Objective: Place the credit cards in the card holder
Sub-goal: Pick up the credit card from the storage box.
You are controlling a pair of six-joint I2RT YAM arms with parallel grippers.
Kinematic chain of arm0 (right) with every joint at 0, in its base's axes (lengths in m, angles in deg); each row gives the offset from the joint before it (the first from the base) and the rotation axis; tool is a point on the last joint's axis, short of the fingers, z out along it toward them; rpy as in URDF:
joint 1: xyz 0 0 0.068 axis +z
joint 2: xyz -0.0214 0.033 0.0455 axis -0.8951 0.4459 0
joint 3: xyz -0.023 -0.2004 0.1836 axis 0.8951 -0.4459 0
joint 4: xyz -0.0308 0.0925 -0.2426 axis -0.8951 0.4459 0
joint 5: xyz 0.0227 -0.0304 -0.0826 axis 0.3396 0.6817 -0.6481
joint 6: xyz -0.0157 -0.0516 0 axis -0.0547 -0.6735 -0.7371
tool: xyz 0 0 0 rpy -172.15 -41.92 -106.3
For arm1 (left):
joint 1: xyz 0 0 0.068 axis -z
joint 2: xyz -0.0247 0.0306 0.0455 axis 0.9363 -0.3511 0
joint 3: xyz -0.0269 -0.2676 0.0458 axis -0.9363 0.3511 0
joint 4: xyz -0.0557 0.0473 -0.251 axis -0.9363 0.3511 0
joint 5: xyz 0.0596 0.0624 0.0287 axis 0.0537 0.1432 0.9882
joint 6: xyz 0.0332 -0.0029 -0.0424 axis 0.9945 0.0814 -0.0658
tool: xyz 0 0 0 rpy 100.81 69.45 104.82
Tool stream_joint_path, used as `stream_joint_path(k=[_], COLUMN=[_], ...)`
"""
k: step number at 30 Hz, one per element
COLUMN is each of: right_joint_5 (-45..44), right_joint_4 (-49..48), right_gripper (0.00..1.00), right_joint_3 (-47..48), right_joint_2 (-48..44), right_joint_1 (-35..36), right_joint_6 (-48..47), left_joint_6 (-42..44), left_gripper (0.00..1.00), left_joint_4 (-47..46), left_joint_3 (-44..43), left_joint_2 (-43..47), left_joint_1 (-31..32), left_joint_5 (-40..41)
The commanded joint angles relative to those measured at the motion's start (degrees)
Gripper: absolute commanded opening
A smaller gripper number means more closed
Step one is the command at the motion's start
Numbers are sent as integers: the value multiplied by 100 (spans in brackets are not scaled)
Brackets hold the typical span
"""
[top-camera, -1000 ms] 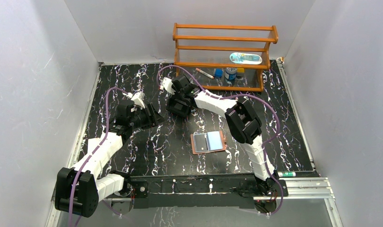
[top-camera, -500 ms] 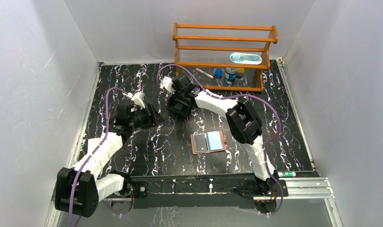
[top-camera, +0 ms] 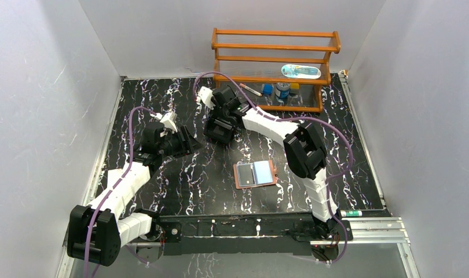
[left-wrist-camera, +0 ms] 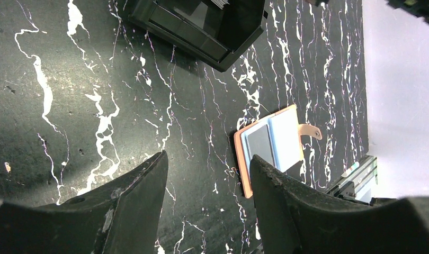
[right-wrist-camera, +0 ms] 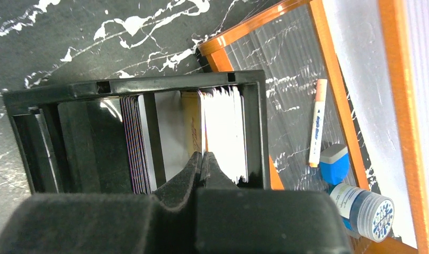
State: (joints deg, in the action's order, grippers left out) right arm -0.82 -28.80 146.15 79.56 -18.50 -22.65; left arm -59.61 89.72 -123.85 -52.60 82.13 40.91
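1. Your right pincer point(right-wrist-camera: 203, 157) is closed, its two fingers pressed tip to tip, and it reaches down into the black tray point(right-wrist-camera: 149, 85)
2. Its tips sit at the top edge of the cards point(right-wrist-camera: 223, 132) that stand on edge in the tray, just where a yellowish card point(right-wrist-camera: 190, 127) meets the white stack; you cannot tell from the wrist view whether a card edge is pinched between them
3. More cards stand in the next compartment of the tray, beyond a divider
4. Your left pincer point(left-wrist-camera: 208, 159) stands open with its fingers well apart and holds nothing; it hangs above the marbled table point(left-wrist-camera: 69, 106), near the tray and apart from the holder
5. You find the holder point(top-camera: 254, 174) lying opened flat on the table, nearer the arm bases and well apart from the tray
6. On its open face a dark grey card point(left-wrist-camera: 260, 145) and a pale blue card point(left-wrist-camera: 285, 140) lie side by side, and the snap tab point(left-wrist-camera: 310, 130) sticks out past the pale blue one
7. Behind the tray you have the orange rack point(top-camera: 275, 46) at the back wall, with a marker point(right-wrist-camera: 316, 121), a blue block point(right-wrist-camera: 334, 164) and a small jar point(right-wrist-camera: 360, 209) on its lowest shelf
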Motion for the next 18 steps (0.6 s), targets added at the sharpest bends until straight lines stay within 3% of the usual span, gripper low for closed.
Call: stream_joint_path(k=[1,10,18], right_joint_5=[159,667,654], right_joint_4=[-144,-138,2], right_gripper=[0,0,0], right_joint_3=[77,-305,-240], right_joint_2=[-601,-1216,-1103], right_joint_1=[-54,-67,-111], right_joint_6=[233,984,1062], left_joint_6=[-42,-519,-534], left_gripper=[57,57,57], left_joint_4=[-34,-34,-3], left_joint_3=[24,-260,-381], left_joint_2=[45,96,113], left_joint_1=[-30,-30,-31], left_joint_5=[-147,-501,-587])
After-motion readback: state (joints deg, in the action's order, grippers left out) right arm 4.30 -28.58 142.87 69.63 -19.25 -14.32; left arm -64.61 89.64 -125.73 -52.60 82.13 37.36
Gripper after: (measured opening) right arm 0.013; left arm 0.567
